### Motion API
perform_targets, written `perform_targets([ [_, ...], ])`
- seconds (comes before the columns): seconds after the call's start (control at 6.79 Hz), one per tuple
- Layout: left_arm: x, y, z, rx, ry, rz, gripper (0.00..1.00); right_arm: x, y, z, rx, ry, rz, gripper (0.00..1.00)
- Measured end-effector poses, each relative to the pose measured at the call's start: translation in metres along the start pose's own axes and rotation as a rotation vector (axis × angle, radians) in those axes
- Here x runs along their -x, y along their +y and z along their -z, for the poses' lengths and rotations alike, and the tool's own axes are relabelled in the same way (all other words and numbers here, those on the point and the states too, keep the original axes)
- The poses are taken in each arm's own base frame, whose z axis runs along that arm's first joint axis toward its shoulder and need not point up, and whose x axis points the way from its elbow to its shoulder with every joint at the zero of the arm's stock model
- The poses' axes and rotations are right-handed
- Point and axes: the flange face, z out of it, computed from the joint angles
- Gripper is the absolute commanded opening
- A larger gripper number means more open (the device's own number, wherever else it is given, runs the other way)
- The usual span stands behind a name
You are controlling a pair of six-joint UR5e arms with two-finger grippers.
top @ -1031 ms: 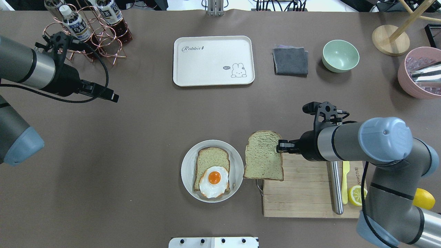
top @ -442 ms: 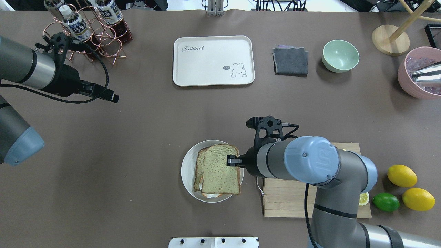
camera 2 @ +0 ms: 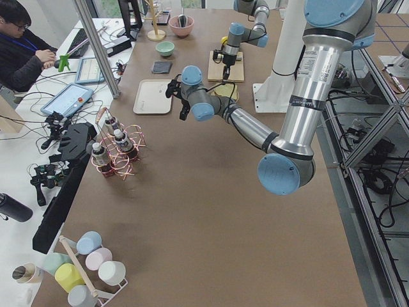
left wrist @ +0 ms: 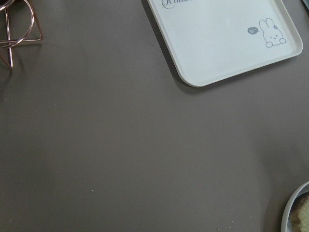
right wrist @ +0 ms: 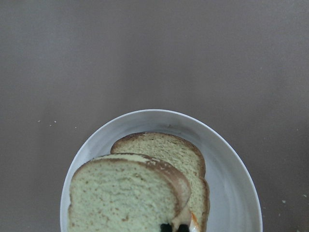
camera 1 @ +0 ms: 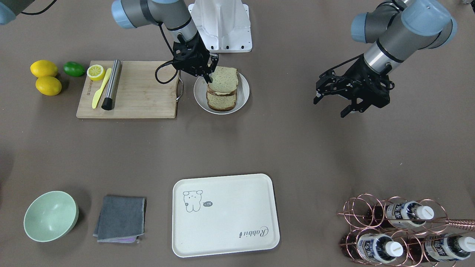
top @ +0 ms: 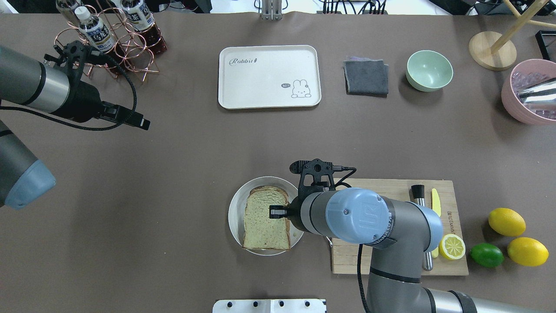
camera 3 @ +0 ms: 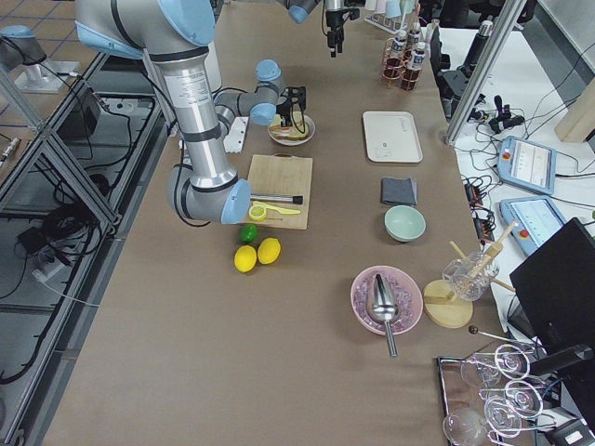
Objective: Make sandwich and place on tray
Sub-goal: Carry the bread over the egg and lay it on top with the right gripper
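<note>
Two words, "Rabbit" and "hi", mark the tray (top: 260, 82), well apart from the sandwich (top: 263, 222).

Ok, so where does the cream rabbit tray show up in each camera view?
Front-facing: cream tray, bottom centre.
Overhead: top centre.
Exterior left: upper left of centre.
Exterior right: upper right of centre.
Left wrist: top right corner.
Right wrist: not in it.
Landmark: the grey cloth lies beside it in all four exterior views.
</note>
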Motion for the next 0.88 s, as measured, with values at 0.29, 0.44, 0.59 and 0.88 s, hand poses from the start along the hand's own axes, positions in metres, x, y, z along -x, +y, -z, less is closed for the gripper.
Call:
perform_targets([
  [0.29,-0.0006,0.0002,-0.0002,-0.002,0.003,-0.003,0.98,-0.0041,-0.0002,-0.0066,-0.001,0.014,0.008,0.00],
  [0.44,-0.0004,0.0003,-0.0006,-0.003,0.005,-0.005,0.98,-0.0049,-0.0011,-0.0077,-0.002,0.017,0.009,0.00],
  [0.59,-0.0001,0.0003,-0.0009,-0.004,0.005,-0.005,0.98,-0.0054,-0.0030,-0.0085,-0.005,0.020,0.007,0.00],
  [0.88,-0.0008,0.0003,-0.0017,-0.004,0.006,-0.007,0.98,-0.0026,-0.0082,-0.0134,-0.011,0.024,-0.006,0.00],
])
